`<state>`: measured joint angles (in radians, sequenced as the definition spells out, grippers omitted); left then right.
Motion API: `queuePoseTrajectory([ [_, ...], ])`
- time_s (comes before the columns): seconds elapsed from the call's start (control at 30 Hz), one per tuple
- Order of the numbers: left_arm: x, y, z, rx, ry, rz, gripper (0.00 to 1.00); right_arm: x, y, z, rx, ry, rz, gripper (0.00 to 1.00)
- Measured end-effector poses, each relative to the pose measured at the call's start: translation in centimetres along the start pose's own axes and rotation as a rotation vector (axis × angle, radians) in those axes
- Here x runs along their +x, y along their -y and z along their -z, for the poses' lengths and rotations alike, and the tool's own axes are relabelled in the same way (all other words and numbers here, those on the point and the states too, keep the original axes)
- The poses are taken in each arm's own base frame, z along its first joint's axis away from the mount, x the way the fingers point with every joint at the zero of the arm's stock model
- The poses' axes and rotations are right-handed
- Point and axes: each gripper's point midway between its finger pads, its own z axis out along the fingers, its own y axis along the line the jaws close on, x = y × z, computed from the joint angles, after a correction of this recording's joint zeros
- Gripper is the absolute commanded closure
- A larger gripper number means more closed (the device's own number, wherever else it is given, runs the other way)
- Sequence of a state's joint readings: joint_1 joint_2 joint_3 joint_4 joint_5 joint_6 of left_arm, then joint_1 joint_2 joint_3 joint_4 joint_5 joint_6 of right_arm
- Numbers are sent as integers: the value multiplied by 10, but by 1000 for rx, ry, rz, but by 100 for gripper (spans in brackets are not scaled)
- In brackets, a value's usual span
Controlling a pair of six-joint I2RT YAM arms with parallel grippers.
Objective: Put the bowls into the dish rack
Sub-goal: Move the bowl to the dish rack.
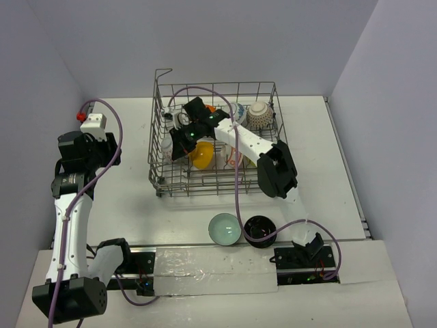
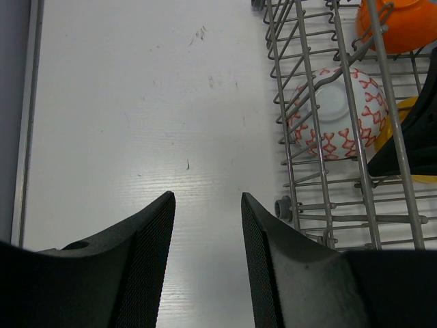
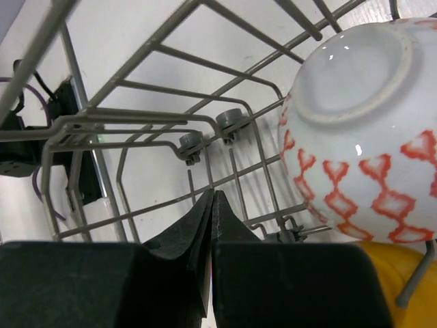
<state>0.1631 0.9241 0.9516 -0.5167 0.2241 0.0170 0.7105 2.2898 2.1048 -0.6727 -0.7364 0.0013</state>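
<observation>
Inside the dish rack (image 1: 218, 92) the outstretched right hand (image 3: 212, 195) is pinched empty; left hand (image 2: 208, 198) hovers half-open.

Inside the grey metal wire dish rack (image 1: 205, 186) are a round white bowl with red diamond pattern (image 3: 355, 143), an orange bowl (image 2: 403, 24) and a yellow bowl (image 1: 202, 157); outside it, a pale teal bowl (image 1: 224, 229) and a glossy black bowl (image 1: 259, 229).

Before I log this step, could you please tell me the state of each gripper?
Left gripper: open, holding nothing.
Right gripper: shut, holding nothing, inside the dish rack.
</observation>
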Motion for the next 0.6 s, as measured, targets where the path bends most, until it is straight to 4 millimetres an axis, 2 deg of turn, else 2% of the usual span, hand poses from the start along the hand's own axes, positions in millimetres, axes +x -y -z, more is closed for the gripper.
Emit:
queuePoseTrajectory([
  [0.37,1,0,0,0,-1,0,50,9,17,-11,40,-25,-16,96],
  [0.6,3,0,0,0,-2,0,50,8,27,-16,71,-22,-12,94],
])
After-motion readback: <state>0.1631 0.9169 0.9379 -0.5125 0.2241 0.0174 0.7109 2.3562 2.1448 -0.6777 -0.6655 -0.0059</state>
